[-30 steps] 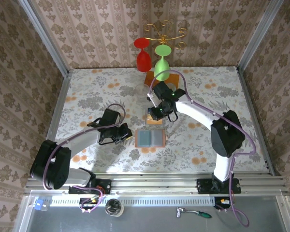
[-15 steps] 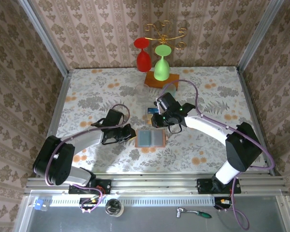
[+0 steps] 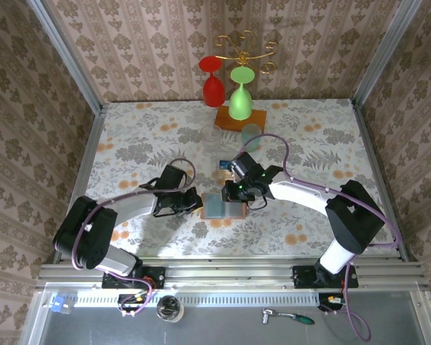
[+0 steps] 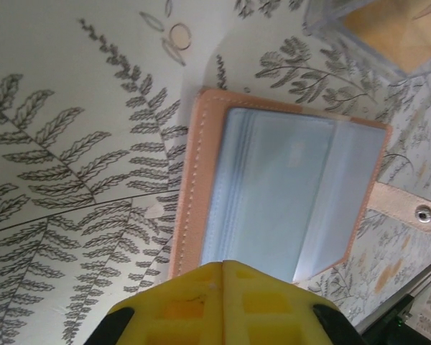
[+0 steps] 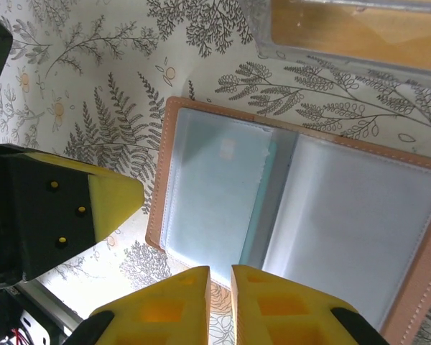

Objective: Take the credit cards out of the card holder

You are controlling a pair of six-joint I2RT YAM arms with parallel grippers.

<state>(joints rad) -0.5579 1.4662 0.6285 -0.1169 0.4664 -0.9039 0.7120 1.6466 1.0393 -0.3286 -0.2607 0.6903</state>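
Holder (image 3: pixel 223 207) lying open on the surface (image 3: pixel 129 151), with jaws closing in on it from both sides.

Left arm (image 3: pixel 129 207) is reaching in from the left, its jaws clenched flat together and their yellow tips (image 4: pixel 223 287) sitting at the brown rim of the holder's left panel. Holder is resting flat with both grey-blue panels facing up and its snap strap (image 4: pixel 409 210) sticking out to one side. A teal card (image 5: pixel 226 183) is sitting in the left pocket, its edge peeking toward the fold. Another card (image 3: pixel 223 165) is lying in a clear plastic box just beyond the holder. Right arm (image 3: pixel 302 192) is leaning in from the right, its jaws hanging over the holder's near rim with a thin slit between them. I cannot tell whether they are pinching anything.
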